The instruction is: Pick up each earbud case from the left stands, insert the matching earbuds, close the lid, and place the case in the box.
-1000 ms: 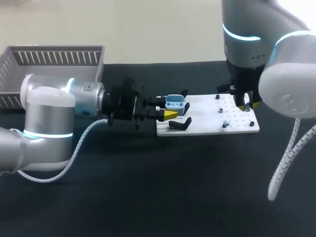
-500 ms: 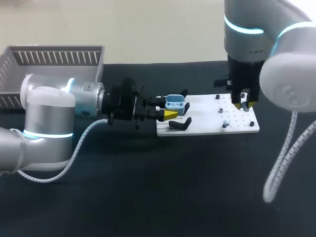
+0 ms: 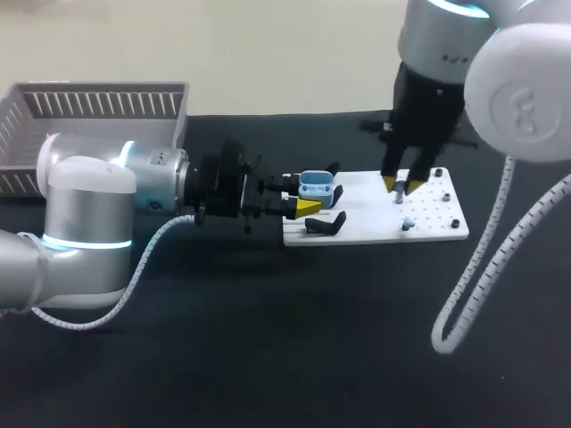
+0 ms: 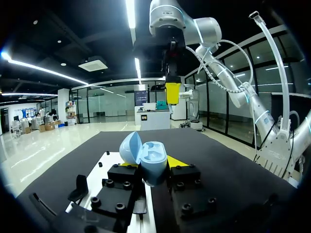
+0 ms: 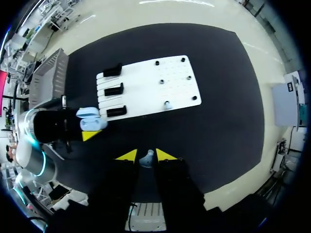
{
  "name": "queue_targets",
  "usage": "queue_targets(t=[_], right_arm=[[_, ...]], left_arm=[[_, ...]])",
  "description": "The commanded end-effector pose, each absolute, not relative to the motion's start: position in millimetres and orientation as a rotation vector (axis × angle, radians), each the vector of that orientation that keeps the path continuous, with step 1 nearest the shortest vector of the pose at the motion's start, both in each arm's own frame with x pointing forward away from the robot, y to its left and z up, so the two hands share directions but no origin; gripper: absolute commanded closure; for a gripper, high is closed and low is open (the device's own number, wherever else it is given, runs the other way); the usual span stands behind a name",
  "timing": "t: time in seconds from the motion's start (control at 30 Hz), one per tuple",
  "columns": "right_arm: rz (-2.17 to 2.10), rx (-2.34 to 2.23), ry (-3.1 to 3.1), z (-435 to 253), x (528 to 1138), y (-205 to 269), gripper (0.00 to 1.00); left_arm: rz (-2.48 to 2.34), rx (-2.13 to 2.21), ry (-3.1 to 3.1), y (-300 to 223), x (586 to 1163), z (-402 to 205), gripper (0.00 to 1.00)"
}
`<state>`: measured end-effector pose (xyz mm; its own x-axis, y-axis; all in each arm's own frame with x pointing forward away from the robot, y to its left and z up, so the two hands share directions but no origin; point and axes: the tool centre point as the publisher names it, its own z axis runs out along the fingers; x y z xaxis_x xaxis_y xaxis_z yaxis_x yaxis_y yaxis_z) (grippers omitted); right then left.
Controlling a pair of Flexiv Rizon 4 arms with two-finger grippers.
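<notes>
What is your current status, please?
Left pincer shut on open case. Right pincer shut on earbud, above white board. No obstruction seen.

1 earbud case (image 3: 318,187), light blue, lid up, gripped by the left tool (image 3: 302,194).
2 earbuds: one earbud (image 5: 146,158) pinched in the right tool (image 5: 146,155), a second earbud (image 5: 166,104) on the board.
1 white board (image 3: 375,234).
3 black stands (image 5: 114,89) on the board.
1 grey basket (image 3: 98,107).
2 arms, one tool each.
1 desk (image 3: 268,339).

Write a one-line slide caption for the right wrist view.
Right gripper holds an earbud above the white board; left gripper holds the open earbud case at its edge.
</notes>
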<state>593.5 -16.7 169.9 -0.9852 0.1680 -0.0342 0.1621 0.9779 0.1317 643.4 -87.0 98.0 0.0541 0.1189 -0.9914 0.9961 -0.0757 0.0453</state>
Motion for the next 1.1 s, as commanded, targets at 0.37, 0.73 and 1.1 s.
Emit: queue_targets(t=[0.37, 0.73, 1.1], right_arm=[[0.286, 0.295, 3.033, 170.4, 589.4, -0.8, 1.0], [0.262, 0.326, 3.034, 170.9, 589.4, 2.4, 1.0], [0.177, 0.603, 2.983, 162.8, 594.0, 33.2, 1.0]], left_arm=[[-1.16, 1.37, 1.222, -86.9, 641.7, 96.8, 1.0], [-1.16, 1.37, 1.222, -86.9, 641.7, 96.8, 1.0], [-1.16, 1.37, 1.222, -86.9, 641.7, 96.8, 1.0]])
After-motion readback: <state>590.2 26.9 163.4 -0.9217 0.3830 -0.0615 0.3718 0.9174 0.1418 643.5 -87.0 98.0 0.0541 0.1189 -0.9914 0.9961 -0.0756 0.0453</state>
